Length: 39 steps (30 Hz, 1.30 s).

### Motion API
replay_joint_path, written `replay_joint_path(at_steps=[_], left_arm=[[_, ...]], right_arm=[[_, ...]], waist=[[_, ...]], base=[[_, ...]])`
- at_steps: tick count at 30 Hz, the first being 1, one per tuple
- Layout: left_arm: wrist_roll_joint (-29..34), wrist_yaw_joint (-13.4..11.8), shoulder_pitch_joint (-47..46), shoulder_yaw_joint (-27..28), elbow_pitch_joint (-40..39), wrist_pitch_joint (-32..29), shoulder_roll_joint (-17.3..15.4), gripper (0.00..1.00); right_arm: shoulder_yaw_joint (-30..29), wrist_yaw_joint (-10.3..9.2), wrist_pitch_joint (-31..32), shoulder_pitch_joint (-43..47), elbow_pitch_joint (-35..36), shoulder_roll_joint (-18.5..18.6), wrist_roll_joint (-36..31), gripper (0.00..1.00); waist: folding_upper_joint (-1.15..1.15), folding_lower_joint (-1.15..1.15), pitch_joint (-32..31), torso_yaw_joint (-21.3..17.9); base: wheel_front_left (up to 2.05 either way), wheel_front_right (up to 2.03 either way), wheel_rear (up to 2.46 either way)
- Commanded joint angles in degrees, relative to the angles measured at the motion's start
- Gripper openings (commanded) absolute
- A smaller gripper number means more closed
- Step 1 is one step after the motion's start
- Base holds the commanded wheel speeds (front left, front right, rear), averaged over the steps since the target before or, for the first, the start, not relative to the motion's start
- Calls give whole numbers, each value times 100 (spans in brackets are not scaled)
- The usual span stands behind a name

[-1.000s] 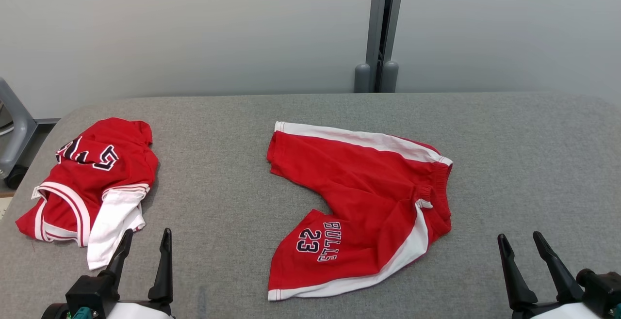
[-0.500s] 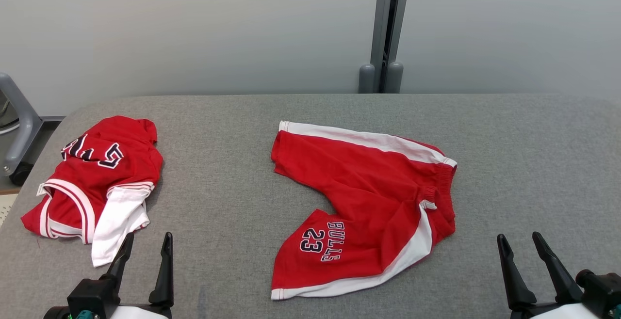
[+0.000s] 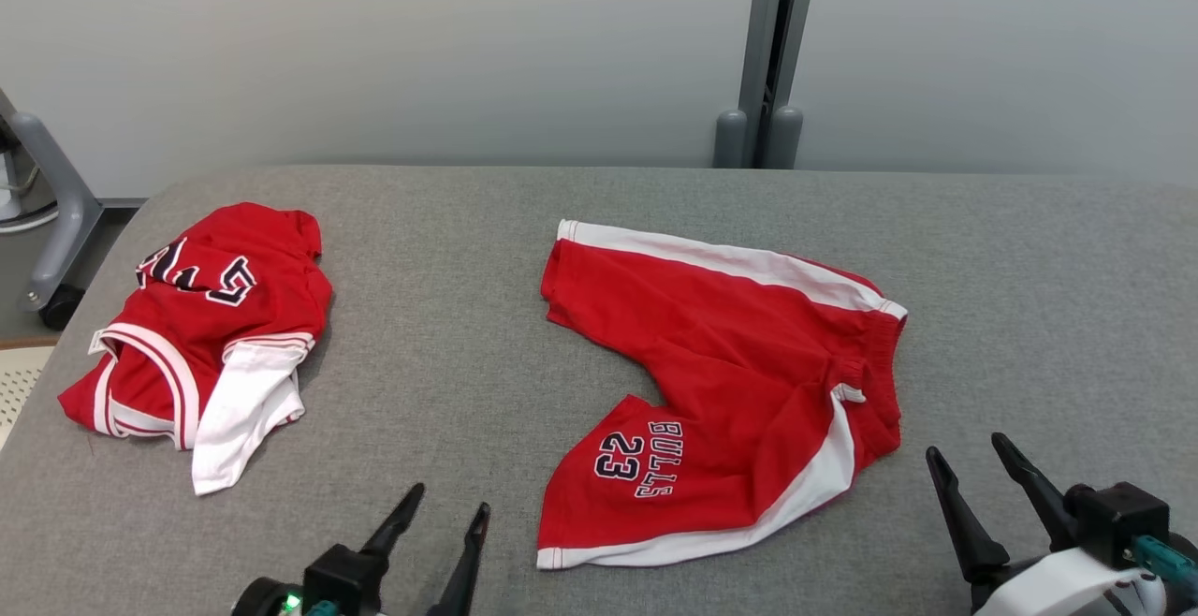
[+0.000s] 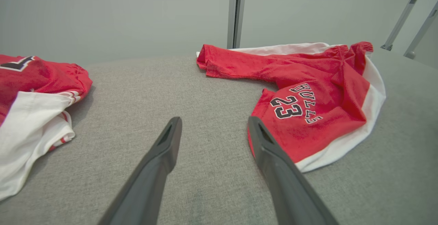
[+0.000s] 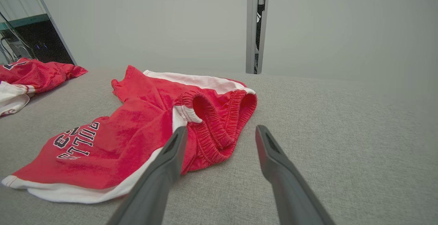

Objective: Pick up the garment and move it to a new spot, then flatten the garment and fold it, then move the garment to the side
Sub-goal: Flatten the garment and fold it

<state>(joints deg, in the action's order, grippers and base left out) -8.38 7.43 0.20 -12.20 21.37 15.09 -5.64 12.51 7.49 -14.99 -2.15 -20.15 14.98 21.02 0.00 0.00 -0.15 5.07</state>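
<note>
The red shorts (image 3: pixel 739 363) are spread right of centre on the grey worktop (image 3: pixel 449 316). The left gripper (image 3: pixel 451 496), lower centre, and the right gripper (image 3: pixel 963 445), lower right, are held empty, fingers (image 4: pixel 164 149) spread apart.

Right claw (image 5: pixel 221 129) gapes near the waistband of the red shorts (image 5: pixel 137 126).

Behind grey table (image 3: pixel 487 223), pale wall (image 3: pixel 374 45)

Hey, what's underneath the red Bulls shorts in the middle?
The red shorts lie on the grey padded table, whose surface shows all around them. The patch directly beneath the cloth is covered, so anything hidden there cannot be seen.
</note>
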Motion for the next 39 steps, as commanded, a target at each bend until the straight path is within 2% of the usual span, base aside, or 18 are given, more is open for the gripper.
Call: replay_joint_path(at_steps=[1, 7, 15, 31, 32, 33, 34, 39], left_arm=[[-65, 4, -150, -213, 95, 11, -41, 100], [-300, 5, -450, -1132, 672, 11, -84, 100], [-589, 6, -917, -1940, 1334, 11, -118, 100], [-1042, 6, -1637, -2671, 2089, 5, 48, 100], [-1102, 6, -1656, -2726, 2153, 3, 63, 49], [-1134, 6, -1699, -2764, 2193, -3, 74, 22], [-1201, 6, -1719, -2803, 2235, -3, 92, 0], [-1461, 6, -1772, -2786, 2262, 5, 141, 0]], right_arm=[[129, 1, -30, -194, -149, 129, 42, 100], [811, 1, -29, -812, -707, 430, 173, 100], [1744, 1, -29, -1578, -1180, 673, 453, 100], [2972, 0, -29, -2570, -1507, 1007, 810, 100], [3068, 1, -29, -2609, -1529, 1018, 843, 49], [3141, 0, -29, -2670, -1554, 1026, 865, 36], [3209, 1, -29, -2696, -1602, 1020, 949, 0], [3364, 0, -29, -2714, -1577, 1006, 1180, 0]], waist=[[0, 0, 59, 38], [0, 0, 261, 102], [0, 0, 518, 116], [0, 0, 870, 218], [0, 0, 877, 224], [0, 0, 882, 228], [0, 0, 883, 232], [0, 0, 831, 241]], base=[[0, 0, 0], [0, 0, 0], [0, 0, 0], [0, 0, 0], [0, 0, 0], [0, 0, 0], [0, 0, 0], [0, 0, 0]])
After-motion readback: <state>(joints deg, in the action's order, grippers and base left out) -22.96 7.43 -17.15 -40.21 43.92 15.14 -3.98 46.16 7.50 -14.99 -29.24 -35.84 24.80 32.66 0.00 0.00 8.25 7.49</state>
